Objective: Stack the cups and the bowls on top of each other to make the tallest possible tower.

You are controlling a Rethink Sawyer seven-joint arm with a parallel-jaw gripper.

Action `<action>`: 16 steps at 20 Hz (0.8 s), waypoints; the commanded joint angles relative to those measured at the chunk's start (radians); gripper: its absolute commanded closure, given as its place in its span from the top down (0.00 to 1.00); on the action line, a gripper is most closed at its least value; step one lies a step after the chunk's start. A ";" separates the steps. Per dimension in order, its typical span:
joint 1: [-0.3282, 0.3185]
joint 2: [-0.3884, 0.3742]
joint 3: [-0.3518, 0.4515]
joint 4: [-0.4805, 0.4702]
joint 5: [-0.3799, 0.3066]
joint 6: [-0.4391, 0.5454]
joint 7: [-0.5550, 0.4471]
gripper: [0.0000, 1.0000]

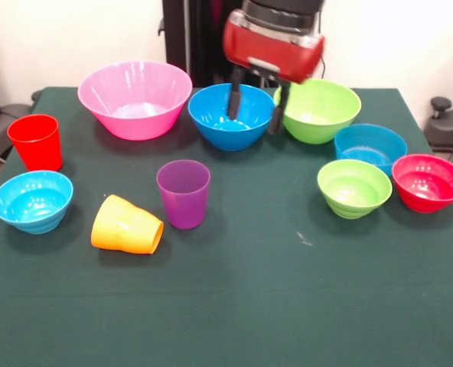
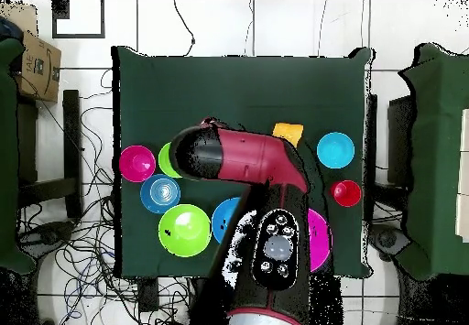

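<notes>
My gripper [image 1: 255,107] is open high over the middle of the table. In the front view one finger shows in front of the mid-sized blue bowl [image 1: 230,115] and the other between that bowl and the mid-sized lime green bowl [image 1: 318,109]. The big pink bowl [image 1: 135,98] is to the left. The small blue [image 1: 369,145], lime green [image 1: 353,187] and red [image 1: 428,182] bowls cluster at the right. The light blue bowl [image 1: 32,200] and red cup [image 1: 36,141] are at the left. The purple cup [image 1: 184,193] stands upright and the orange cup [image 1: 126,225] lies on its side.
All pieces stand singly on the green cloth [image 1: 288,306]. In the overhead view the arm [image 2: 243,161] hides the purple cup and parts of the blue [image 2: 224,219] and pink [image 2: 319,239] bowls. Cables lie on the floor around the table.
</notes>
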 commanded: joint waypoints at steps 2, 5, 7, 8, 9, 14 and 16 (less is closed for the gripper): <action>0.052 0.146 0.005 -0.017 0.031 -0.024 0.224 1.00; 0.063 0.165 -0.001 -0.013 0.039 -0.053 0.225 1.00; 0.069 0.172 -0.003 -0.010 0.049 -0.067 0.229 1.00; 0.077 0.173 -0.007 -0.012 0.055 -0.067 0.234 1.00; 0.082 0.177 -0.008 -0.015 0.062 -0.067 0.237 1.00; 0.100 0.213 -0.018 -0.049 0.091 -0.075 0.244 1.00; 0.108 0.221 -0.024 -0.057 0.098 -0.077 0.246 1.00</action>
